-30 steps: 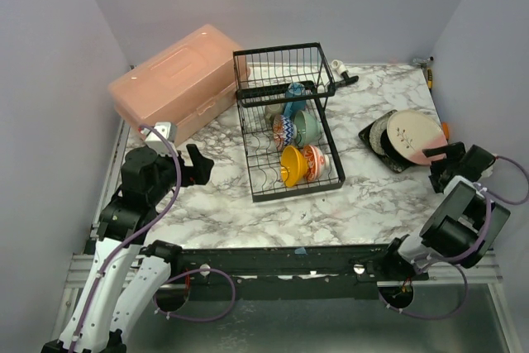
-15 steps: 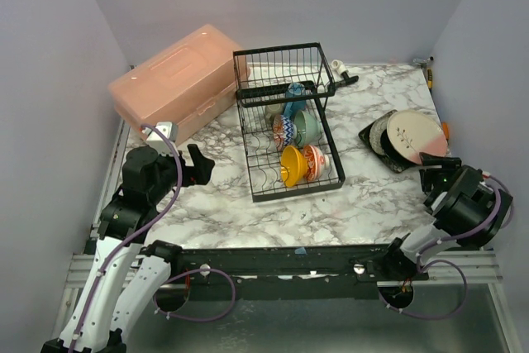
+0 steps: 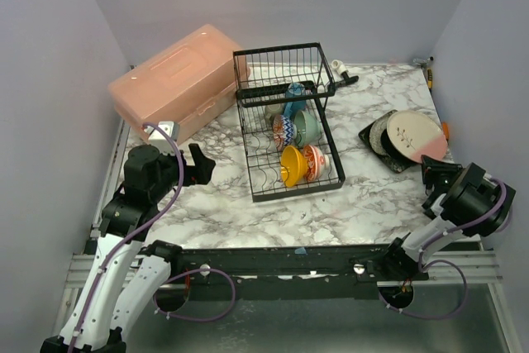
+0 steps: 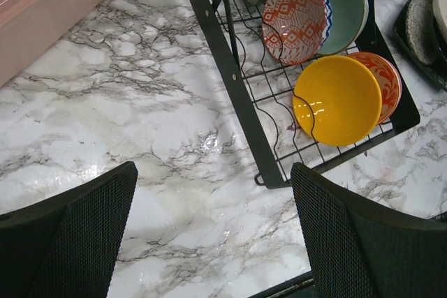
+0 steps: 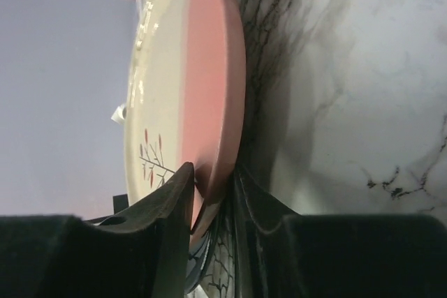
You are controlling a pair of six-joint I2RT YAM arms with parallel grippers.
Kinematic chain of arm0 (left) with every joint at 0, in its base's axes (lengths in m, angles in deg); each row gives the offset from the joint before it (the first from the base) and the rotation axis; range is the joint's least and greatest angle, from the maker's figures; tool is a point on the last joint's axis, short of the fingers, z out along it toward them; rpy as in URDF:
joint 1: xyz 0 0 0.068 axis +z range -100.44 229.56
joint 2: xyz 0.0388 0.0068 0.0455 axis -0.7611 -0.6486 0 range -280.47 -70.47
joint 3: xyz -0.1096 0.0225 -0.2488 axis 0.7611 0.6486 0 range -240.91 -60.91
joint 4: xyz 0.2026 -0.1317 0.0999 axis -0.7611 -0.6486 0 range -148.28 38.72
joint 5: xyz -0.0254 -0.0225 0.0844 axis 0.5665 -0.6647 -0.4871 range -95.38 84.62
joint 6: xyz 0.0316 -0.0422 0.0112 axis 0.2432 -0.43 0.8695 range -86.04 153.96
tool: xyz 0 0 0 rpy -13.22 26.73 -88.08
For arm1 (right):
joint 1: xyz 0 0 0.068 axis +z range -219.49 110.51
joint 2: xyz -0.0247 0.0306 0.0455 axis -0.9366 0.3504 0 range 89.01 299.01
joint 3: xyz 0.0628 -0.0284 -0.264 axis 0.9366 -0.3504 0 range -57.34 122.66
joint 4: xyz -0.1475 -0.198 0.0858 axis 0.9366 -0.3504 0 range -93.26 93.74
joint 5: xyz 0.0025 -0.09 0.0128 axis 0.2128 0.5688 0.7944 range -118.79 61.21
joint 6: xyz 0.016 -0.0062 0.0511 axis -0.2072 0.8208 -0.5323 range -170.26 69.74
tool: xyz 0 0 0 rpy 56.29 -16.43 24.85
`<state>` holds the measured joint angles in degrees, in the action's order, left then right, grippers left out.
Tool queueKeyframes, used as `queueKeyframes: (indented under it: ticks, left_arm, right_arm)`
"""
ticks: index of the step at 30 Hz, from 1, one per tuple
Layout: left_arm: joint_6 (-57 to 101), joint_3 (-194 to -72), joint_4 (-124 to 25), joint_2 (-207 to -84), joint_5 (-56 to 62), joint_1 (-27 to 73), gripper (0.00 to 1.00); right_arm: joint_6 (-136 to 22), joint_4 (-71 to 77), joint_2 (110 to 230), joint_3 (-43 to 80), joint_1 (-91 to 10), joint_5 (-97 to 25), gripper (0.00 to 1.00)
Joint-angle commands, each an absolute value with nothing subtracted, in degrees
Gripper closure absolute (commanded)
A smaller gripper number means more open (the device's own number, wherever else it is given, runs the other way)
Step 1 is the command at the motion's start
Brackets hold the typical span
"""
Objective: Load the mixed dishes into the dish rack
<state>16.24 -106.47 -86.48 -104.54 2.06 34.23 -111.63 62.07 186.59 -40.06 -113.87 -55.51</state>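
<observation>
The black wire dish rack (image 3: 285, 121) stands mid-table and holds a yellow bowl (image 3: 291, 164), a red-patterned bowl (image 3: 316, 160), a blue-patterned bowl (image 3: 283, 131) and a mint green bowl (image 3: 307, 126). At the right edge a pink-cream plate (image 3: 416, 136) lies on a dark plate (image 3: 382, 134). My right gripper (image 3: 436, 173) is at the plate's near rim. In the right wrist view its jaws pinch the rim of that plate (image 5: 202, 82), one finger above and one below. My left gripper (image 4: 213, 235) hangs open over bare marble, left of the rack (image 4: 223, 68).
A salmon-pink plastic box (image 3: 173, 80) sits at the back left, touching the rack's rear corner. A small white object (image 3: 339, 66) lies behind the rack. The side wall stands close to the right of the plates.
My right gripper has turned, slid onto the pink-cream plate's near rim and closed its jaws on it. The left arm has stayed still.
</observation>
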Motion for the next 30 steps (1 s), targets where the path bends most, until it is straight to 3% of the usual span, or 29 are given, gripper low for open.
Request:
queueKeyframes:
  ticks: [1, 6, 21, 30]
  left_arm:
    - [17.0, -105.9, -85.5, -104.5, 3.3, 34.5, 0.10]
    - [17.1, -105.9, -85.5, -104.7, 3.4, 34.5, 0.10]
    - [17.0, -105.8, -85.1, -103.9, 4.8, 34.5, 0.10]
    - [16.8, -105.7, -85.0, -105.0, 5.3, 34.5, 0.10]
  right_arm:
    - [-109.7, 60.8, 182.8, -39.6, -114.4, -55.4, 0.74]
    - [-108.5, 55.1, 179.3, -38.2, -114.5, -55.0, 0.86]
    - [-98.3, 35.8, 168.8, -34.4, -114.4, -53.2, 0.84]
    - [-102.1, 45.8, 178.0, -36.4, -111.8, -61.1, 0.84]
